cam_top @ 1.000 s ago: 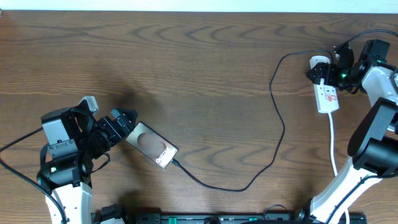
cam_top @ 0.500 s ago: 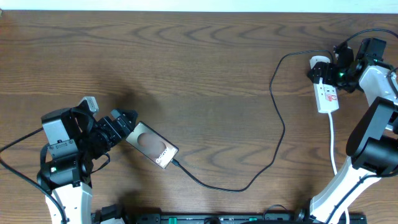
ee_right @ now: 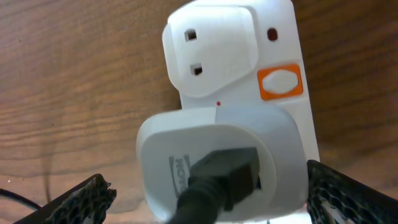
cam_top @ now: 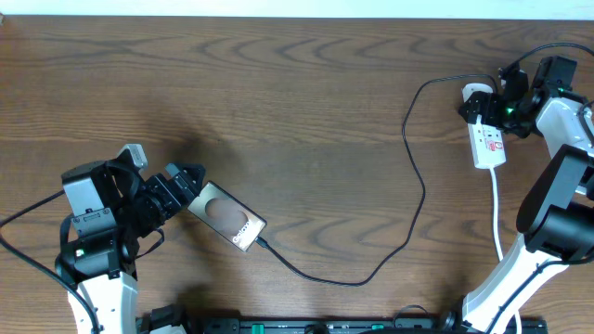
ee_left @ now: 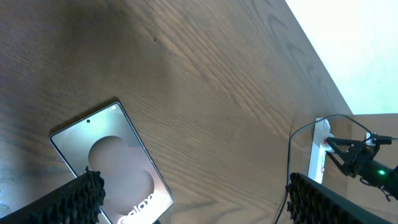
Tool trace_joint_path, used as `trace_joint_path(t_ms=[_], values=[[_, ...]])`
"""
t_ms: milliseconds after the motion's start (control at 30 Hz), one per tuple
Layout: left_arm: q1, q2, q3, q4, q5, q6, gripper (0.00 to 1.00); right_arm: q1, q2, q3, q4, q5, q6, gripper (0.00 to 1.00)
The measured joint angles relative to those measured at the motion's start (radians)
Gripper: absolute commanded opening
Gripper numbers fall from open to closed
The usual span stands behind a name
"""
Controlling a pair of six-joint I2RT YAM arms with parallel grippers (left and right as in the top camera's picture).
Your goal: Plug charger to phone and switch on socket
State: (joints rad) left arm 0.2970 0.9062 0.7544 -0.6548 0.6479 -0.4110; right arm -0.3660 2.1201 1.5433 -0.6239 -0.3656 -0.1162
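The phone (cam_top: pixel 228 215) lies flat on the wood table at the left, and it also shows in the left wrist view (ee_left: pixel 115 165). The charger's black cable (cam_top: pixel 413 199) runs from the phone's lower right end to the white adapter (cam_top: pixel 476 96). The adapter (ee_right: pixel 205 146) sits in the white socket strip (cam_top: pixel 488 141), below an orange switch (ee_right: pixel 280 83). My left gripper (cam_top: pixel 183 185) is open at the phone's upper left end, and its jaws (ee_left: pixel 199 202) are spread wide. My right gripper (cam_top: pixel 502 105) is open, with its fingers (ee_right: pixel 208 202) either side of the adapter.
The socket's thick white lead (cam_top: pixel 498 218) runs down the right side toward the front edge. The black cable loops across the table's right half. The socket strip also shows far off in the left wrist view (ee_left: pixel 318 155).
My right gripper is still at the far end of the socket. The left arm, the phone and the cable have not moved.
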Motion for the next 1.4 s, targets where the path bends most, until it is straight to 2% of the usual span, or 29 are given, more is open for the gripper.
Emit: trace_joint_path(t_ms=[900,1400], values=[[0.0,0.0,0.0,-0.003,0.0,0.0,0.92,0.014,-0.004,0.012,-0.035,0.017,0.029,0.95],[0.0,0.0,0.0,-0.004,0.0,0.0,0.92,0.04,-0.006,0.007,-0.016,0.085,0.054,0.85]])
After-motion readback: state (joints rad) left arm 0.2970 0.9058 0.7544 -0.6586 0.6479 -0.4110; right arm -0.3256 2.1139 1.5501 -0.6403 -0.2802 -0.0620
